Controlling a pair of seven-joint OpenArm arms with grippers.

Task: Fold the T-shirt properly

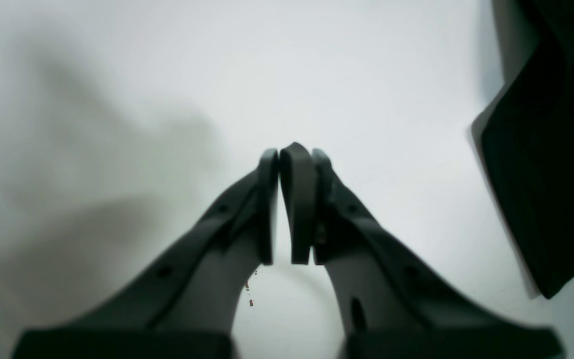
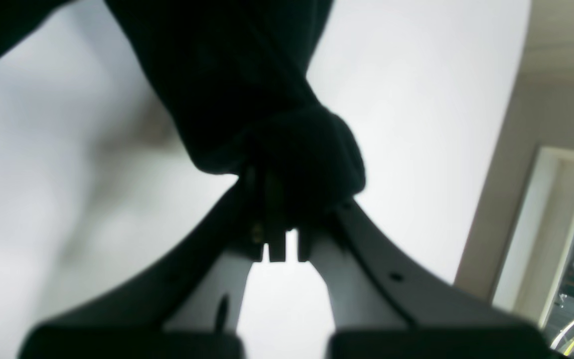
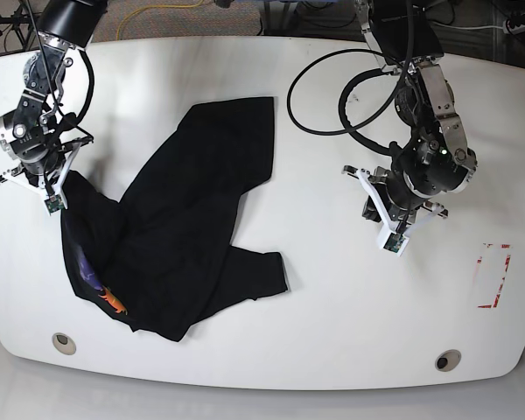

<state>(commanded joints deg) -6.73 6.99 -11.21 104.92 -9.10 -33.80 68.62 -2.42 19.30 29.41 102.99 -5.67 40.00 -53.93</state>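
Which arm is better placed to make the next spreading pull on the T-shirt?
Right. The right gripper is already shut on the T-shirt at its edge. The left gripper is shut on nothing, over bare table, away from the cloth.

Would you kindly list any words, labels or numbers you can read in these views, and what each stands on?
None can be read.
T-shirt: only a sliver of orange and purple print shows at its lower left fold; no lettering is visible.
Red marking on the table: an outline, no characters legible.
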